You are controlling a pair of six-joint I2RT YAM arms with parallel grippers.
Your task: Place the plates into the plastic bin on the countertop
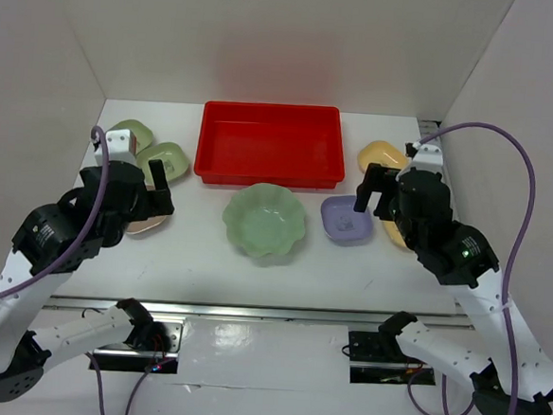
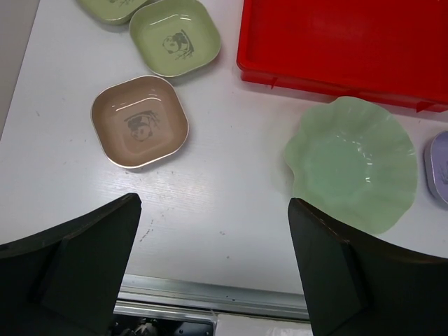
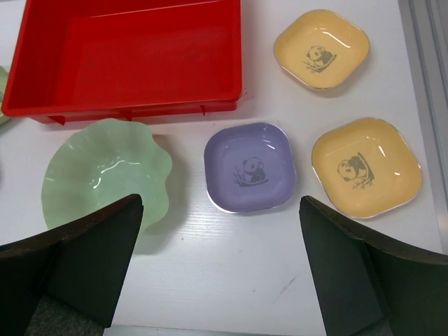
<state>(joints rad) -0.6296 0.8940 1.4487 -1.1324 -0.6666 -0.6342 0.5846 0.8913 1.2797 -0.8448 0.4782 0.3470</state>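
Both jaws wide open, empty. For right jaws, lavender panda dish (image 3: 250, 166) lies centre frame, straight ahead, right arm nearest; red bin (image 3: 133, 63) upper left. Tan dish (image 2: 140, 122) on desk (image 2: 231, 203), upper left of left jaws.

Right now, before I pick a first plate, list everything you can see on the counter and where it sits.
plastic bin: 1, red, far centre, empty
scalloped dish: 1, pale green, just in front of the bin
lavender dish: 1, lavender, right of the scalloped dish
yellow dishes: 2, yellow-orange, right side
small green dishes: 2, pale green, far left
tan dish: 1, pinkish tan, left, nearer than the green pair
countertop: 1, white
left tool: 1, black, open, holding nothing
right tool: 1, black, open, holding nothing
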